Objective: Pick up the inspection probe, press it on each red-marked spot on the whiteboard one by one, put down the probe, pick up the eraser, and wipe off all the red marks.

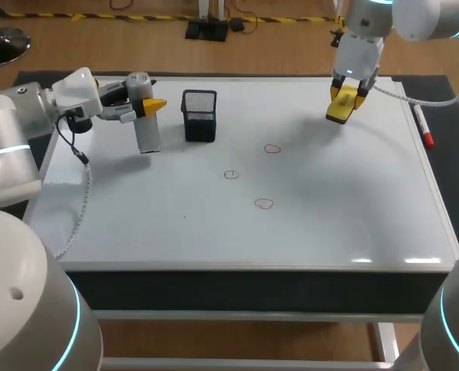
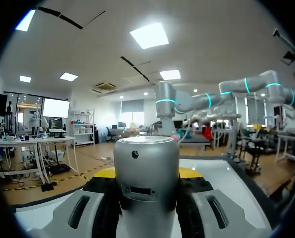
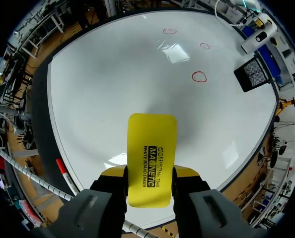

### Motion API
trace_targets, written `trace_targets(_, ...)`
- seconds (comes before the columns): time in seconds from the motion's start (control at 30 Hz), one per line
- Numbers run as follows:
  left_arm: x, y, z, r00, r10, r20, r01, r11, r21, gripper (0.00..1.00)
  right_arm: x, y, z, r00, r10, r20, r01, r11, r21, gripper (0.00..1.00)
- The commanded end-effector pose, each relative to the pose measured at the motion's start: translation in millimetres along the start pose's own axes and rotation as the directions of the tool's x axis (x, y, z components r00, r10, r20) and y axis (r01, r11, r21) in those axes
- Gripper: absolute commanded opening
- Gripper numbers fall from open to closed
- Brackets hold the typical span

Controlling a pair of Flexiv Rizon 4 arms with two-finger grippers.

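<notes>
Our left jaws grip probe (image 1: 146, 130) upright beside basket (image 1: 199, 116) | our right jaws clamp eraser (image 1: 341, 108) above whiteboard (image 1: 330, 232) | three marks (image 1: 264, 203) unwiped

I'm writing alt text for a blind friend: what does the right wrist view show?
The right end effector grips a yellow eraser between its two fingers, over a whiteboard. Ahead on the board are three red marks, with a black mesh cup beside them.
</notes>
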State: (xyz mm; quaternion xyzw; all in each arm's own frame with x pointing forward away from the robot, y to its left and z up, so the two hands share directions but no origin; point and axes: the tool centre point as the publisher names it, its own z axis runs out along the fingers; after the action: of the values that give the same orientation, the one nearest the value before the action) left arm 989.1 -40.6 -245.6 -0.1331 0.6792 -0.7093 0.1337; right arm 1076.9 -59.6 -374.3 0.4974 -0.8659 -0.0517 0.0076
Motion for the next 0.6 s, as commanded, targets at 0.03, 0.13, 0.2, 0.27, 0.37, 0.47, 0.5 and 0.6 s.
trace_targets(0.03,0.1,1.0,0,1.0,0.002,0.0,-0.002,1.0,0.006,0.0,1,-1,-1,1.0,-0.002,-0.003,0.002,1.0,0.002,0.0)
trace_targets(0.13,0.1,1.0,0,1.0,0.002,0.0,-0.002,1.0,0.006,0.0,1,-1,-1,1.0,-0.002,-0.003,0.002,1.0,0.002,0.0)
trace_targets(0.2,0.1,1.0,0,1.0,0.002,0.0,-0.002,1.0,0.006,0.0,1,-1,-1,1.0,-0.002,-0.003,0.002,1.0,0.002,0.0)
trace_targets(0.27,0.1,1.0,0,1.0,0.002,0.0,-0.002,1.0,0.006,0.0,-2,0,0,1.0,-0.009,-0.028,0.01,1.0,0.006,0.0)
trace_targets(0.37,0.1,1.0,0,1.0,0.002,0.0,-0.002,1.0,0.006,0.0,-8,13,0,0.997,-0.049,-0.054,0.05,0.999,0.014,0.0)
trace_targets(0.47,0.1,1.0,0,1.0,0.002,0.0,-0.002,1.0,0.006,0.0,-16,32,3,0.993,-0.095,-0.071,0.097,0.995,0.023,0.0)
trace_targets(0.5,0.1,1.0,0,1.0,0.002,0.0,-0.002,1.0,0.006,0.0,-19,40,3,0.991,-0.109,-0.075,0.111,0.993,0.024,0.0)
trace_targets(0.6,0.1,1.0,0,1.0,0.002,0.0,-0.002,1.0,0.006,0.0,-28,62,5,0.987,-0.148,-0.071,0.149,0.989,0.019,0.0)
